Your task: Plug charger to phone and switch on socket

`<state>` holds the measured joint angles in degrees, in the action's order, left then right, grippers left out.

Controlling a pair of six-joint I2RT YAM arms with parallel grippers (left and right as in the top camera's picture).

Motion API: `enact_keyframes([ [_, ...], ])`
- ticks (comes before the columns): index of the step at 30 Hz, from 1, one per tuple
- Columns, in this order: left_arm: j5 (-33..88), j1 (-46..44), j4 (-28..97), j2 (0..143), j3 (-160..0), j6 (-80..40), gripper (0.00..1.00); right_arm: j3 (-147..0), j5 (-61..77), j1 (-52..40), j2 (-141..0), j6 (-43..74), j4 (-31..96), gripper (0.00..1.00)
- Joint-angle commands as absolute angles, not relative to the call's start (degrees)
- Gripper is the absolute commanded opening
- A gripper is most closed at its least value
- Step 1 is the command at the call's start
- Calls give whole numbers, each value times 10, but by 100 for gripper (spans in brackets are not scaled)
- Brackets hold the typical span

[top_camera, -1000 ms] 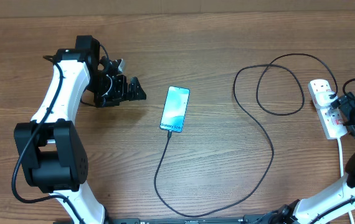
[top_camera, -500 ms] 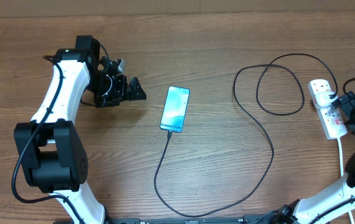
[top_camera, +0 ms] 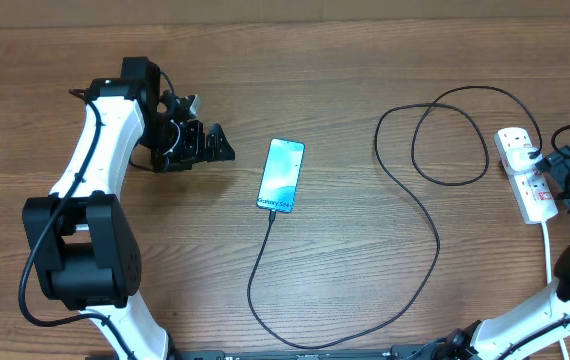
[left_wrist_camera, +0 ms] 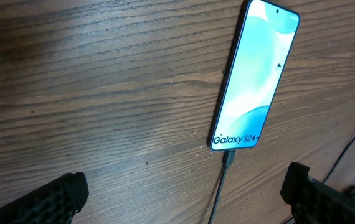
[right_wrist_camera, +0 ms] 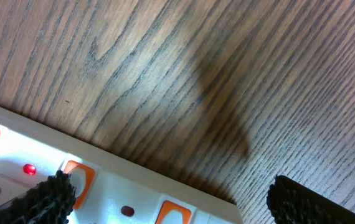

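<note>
Right gripper (top_camera: 553, 172): jaws spread wide, holding nothing, poised at the power strip (top_camera: 523, 180) by the counter's right edge. Left gripper (top_camera: 221, 147): likewise open and empty, toward the far left, well apart from the phone (top_camera: 281, 175). Phone: flat, screen up, mid-counter. Charger cable (top_camera: 437, 238): tip (left_wrist_camera: 228, 157) looks seated in the phone's near short edge; its plug (top_camera: 531, 156) appears inserted in the strip. I judge only the switch remains. One small red light (right_wrist_camera: 29, 168) glows, so it may be on already; I cannot tell. White cord (top_camera: 548, 250): runs to the near edge. I see nothing blocking the switches (right_wrist_camera: 78, 175).
</note>
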<state>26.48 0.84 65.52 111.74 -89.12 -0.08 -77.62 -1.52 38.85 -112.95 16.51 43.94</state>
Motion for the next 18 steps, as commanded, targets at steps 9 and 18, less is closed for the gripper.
enact_keyframes([
  [9,264,7,655,1105,-892,-2,100,-771,-20,382,-1149,167,436,100],
  [18,264,7,655,1105,-892,-2,100,-771,-18,382,-1151,167,445,100],
])
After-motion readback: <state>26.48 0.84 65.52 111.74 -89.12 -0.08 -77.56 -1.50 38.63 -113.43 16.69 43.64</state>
